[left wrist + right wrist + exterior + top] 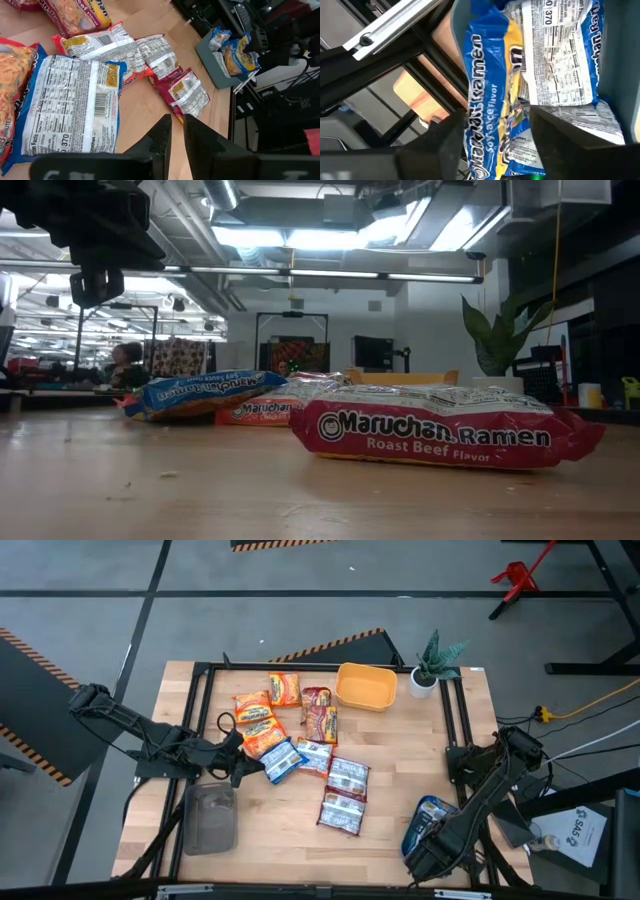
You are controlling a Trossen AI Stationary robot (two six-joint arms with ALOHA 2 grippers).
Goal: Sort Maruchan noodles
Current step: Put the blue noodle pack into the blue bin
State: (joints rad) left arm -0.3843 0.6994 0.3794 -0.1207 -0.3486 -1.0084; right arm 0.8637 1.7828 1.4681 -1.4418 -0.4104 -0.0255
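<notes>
Several Maruchan noodle packets lie flat on the wooden table: orange ones point(262, 725), red ones point(342, 812) and blue ones point(285, 760). My left gripper point(243, 762) hovers shut just left of the blue packet point(75, 105), holding nothing. My right gripper point(425, 832) points down into the teal tray point(412, 845) at the near right. It is open, its fingers on either side of a blue packet point(490, 95) that stands on edge. A second blue packet point(560, 55) lies in the tray with its back up. My right gripper comes from above with a finger point(445, 142) on each side of the blue packet's lower part point(487, 140). I cannot tell whether the fingers touch it. The packet stands on edge in the tray among the others.
A yellow bowl point(365, 687) and a potted plant point(432, 665) stand at the far edge. A grey tray point(210, 820) sits at the near left, beside my left arm. Black frame rails point(455, 730) run along the table's sides.
</notes>
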